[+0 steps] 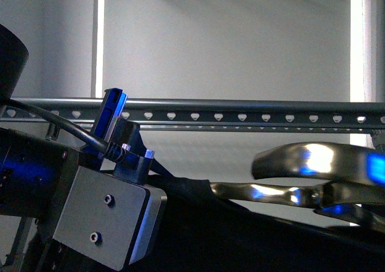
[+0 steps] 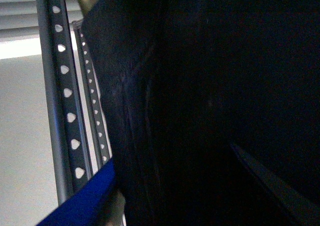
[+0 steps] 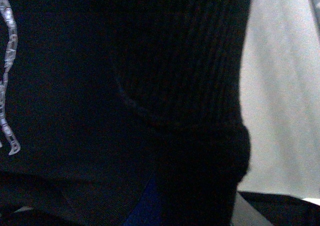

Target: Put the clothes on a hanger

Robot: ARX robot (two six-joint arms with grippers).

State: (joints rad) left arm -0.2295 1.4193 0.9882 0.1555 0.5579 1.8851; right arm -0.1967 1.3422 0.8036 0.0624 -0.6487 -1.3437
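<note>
The clothes (image 1: 252, 236), a black T-shirt, stretch across the lower front view just below a grey rail with heart-shaped holes. My left gripper (image 1: 115, 111) is raised to rail height at the left, shut on the cloth. In the left wrist view the black fabric (image 2: 200, 111) fills most of the picture beside the rail (image 2: 65, 111), and one blue finger (image 2: 85, 201) shows. My right gripper (image 3: 175, 196) is shut on the shirt near its ribbed neck (image 3: 190, 61). White print (image 3: 7, 76) shows at the edge, and a blue finger (image 3: 145, 206) peeks out.
A second thinner perforated bar (image 2: 95, 121) runs behind the main rail. A shiny curved metal part (image 1: 313, 170) sits at the right below the rail. Behind the rail is a pale wall (image 1: 228, 37) with bright window strips (image 1: 99, 37).
</note>
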